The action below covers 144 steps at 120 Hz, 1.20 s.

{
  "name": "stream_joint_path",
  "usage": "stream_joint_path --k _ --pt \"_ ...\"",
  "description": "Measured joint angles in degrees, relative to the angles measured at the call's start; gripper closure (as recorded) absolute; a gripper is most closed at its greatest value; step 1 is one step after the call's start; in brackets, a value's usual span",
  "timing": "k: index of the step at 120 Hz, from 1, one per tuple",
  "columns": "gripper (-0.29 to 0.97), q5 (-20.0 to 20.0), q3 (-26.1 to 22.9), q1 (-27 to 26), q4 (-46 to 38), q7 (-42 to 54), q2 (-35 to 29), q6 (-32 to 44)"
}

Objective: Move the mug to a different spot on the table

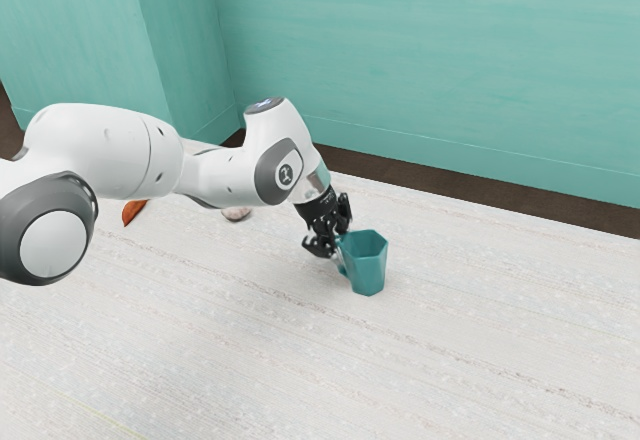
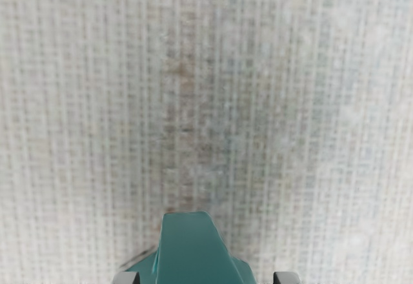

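A teal faceted mug [image 1: 368,260] stands near the middle of the pale table [image 1: 450,360], leaning slightly. My black gripper [image 1: 333,243] comes down at a slant onto the mug's side toward the exterior view's left, at its handle and rim. The fingers sit apart on either side of that part, and the gripper is not yet shut on the mug. In the wrist view the mug [image 2: 190,252] shows as a dark teal wedge right under my hand, between the two fingertips [image 2: 127,277], with bare tabletop beyond it.
Behind my arm, near the table's far edge, lie an orange object [image 1: 131,212] and a small pinkish one [image 1: 236,214], both partly hidden. Teal walls [image 1: 450,50] and a dark floor strip border the far side. Table surface spreads toward the exterior view's right and front.
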Motion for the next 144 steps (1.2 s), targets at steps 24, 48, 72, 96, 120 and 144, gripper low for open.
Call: stream_joint_path --k 24,48,72,96,120,144 --pt "0.6 -0.3 0.0 0.0 0.0 0.2 -0.1 -0.2" --pt "0.64 -1.2 -0.5 0.1 0.0 0.4 -1.4 -0.8" --pt "0.72 -5.4 -1.8 4.3 -3.5 0.5 -8.1 -6.6" --pt "0.77 -11.4 -2.1 9.2 -13.0 1.7 -14.5 -12.1" --pt "0.76 -15.7 -0.8 12.8 -16.3 4.7 -15.8 -16.2" --pt "0.74 -18.1 2.9 13.6 -20.0 8.4 -17.4 -18.6"
